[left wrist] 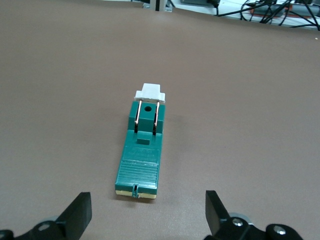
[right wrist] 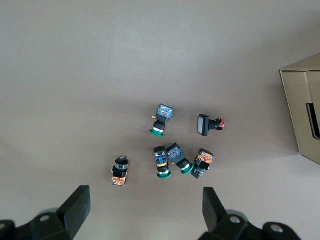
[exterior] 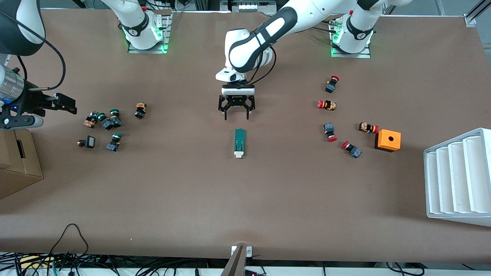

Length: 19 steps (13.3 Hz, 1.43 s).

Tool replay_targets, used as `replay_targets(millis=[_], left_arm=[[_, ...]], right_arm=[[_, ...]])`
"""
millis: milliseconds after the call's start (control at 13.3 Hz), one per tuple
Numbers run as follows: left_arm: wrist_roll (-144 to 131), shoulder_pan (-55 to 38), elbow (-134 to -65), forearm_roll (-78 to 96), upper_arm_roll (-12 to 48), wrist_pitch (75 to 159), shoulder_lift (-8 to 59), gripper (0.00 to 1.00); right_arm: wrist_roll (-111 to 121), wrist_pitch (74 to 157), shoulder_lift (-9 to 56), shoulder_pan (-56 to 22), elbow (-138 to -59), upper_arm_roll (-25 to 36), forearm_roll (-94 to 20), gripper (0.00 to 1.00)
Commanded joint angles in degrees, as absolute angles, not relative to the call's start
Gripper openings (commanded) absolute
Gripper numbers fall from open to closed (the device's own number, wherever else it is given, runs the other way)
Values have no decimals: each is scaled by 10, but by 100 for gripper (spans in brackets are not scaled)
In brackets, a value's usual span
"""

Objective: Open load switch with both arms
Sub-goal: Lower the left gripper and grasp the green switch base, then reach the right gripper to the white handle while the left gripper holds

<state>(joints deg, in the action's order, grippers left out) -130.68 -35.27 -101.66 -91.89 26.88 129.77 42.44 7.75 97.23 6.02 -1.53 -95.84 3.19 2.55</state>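
The load switch (exterior: 239, 142) lies flat at the middle of the table, a narrow dark-green block whose white lever end points toward the front camera. In the left wrist view the load switch (left wrist: 142, 145) shows its ribbed green end closest to the fingers. My left gripper (exterior: 236, 113) (left wrist: 148, 215) hangs open over the table just off that green end, touching nothing. My right gripper (exterior: 65, 104) (right wrist: 145, 215) is raised and open with nothing in it over the right arm's end of the table, above a cluster of green-capped buttons (right wrist: 172, 160).
Green-capped buttons (exterior: 109, 122) lie toward the right arm's end, next to a cardboard box (exterior: 17, 161). Toward the left arm's end are several red-capped buttons (exterior: 327, 105), an orange box with a hole (exterior: 388, 140) and a white ribbed tray (exterior: 458, 178).
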Motion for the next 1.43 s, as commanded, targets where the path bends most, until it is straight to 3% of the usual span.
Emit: replay_targets(millis=[0, 376, 602, 752, 977, 1353], left_arm=[[-1325, -363, -999, -982, 258, 1277, 449, 100], [-1362, -363, -980, -1096, 246, 1251, 508, 100], [-1366, -368, -977, -1100, 245, 1238, 520, 100], [-1364, -376, -930, -1104, 246, 1228, 543, 100], [-1363, -384, -903, -1127, 247, 1215, 575, 100], [-1365, -382, -913, -1134, 246, 1208, 575, 100]], right_arm=[[81, 948, 59, -18, -947, 24, 37, 99], [85, 948, 67, -26, -941, 23, 29, 98], [59, 879, 188, -34, -773, 23, -15, 94], [0, 851, 278, -34, -660, 23, -53, 94], [-115, 884, 355, -80, -605, 27, -94, 95], [-428, 1010, 450, -141, -602, 32, -241, 95]])
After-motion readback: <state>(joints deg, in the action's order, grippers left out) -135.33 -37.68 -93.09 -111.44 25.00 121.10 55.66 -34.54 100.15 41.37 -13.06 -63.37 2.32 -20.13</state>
